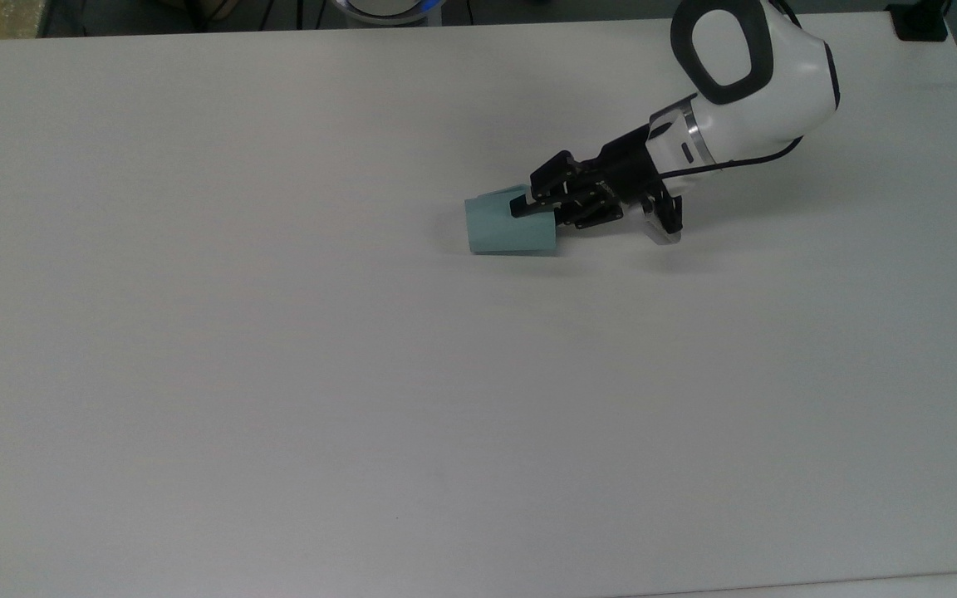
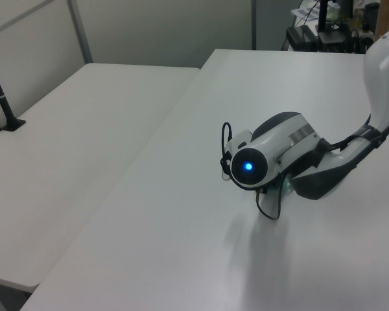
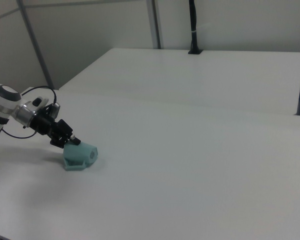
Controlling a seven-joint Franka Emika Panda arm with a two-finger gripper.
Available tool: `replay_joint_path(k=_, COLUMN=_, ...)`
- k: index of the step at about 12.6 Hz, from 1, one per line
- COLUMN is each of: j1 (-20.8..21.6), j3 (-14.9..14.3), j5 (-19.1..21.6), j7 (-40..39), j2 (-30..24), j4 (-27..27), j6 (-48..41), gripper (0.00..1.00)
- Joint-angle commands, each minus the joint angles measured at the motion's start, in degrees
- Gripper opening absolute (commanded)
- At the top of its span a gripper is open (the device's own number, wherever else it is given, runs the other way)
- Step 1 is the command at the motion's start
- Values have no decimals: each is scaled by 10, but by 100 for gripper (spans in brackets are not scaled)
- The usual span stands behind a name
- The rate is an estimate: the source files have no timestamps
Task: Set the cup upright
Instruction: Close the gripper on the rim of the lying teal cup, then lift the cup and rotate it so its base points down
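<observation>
The teal cup (image 1: 507, 223) lies on its side mid-table (image 1: 279, 374), far from every edge, the gripper (image 1: 538, 209) closing on its rim.

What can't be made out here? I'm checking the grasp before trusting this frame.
- Left view: the cup is nearly all hidden behind the arm's wrist; just a teal sliver shows.
- Top view: the gripper covers the cup's rim, so its closing there is hidden.
- Right view: the lower finger is behind the cup, at the gripper.
</observation>
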Motion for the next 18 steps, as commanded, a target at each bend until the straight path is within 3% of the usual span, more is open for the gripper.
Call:
replay_joint_path(k=1, j1=17, j3=-7, j5=-6, j7=7, j2=-4, j4=-24, j6=-8, gripper=11)
replay_joint_path(k=2, j1=17, j3=-7, j5=-7, j7=9, j2=2, j4=-27, j6=-8, gripper=0)
replay_joint_path(k=8, j1=17, j3=-6, j5=-7, j7=2, j2=0, j4=-33, j6=-3, gripper=0)
replay_joint_path(k=15, j1=-6, j3=-5, j5=21, j7=-29, j2=-96, j4=-14, j6=-3, gripper=0)
replay_joint_path(k=18, j1=-44, j3=-4, j5=50, j7=-49, j2=-129, j4=-6, j6=0, gripper=0)
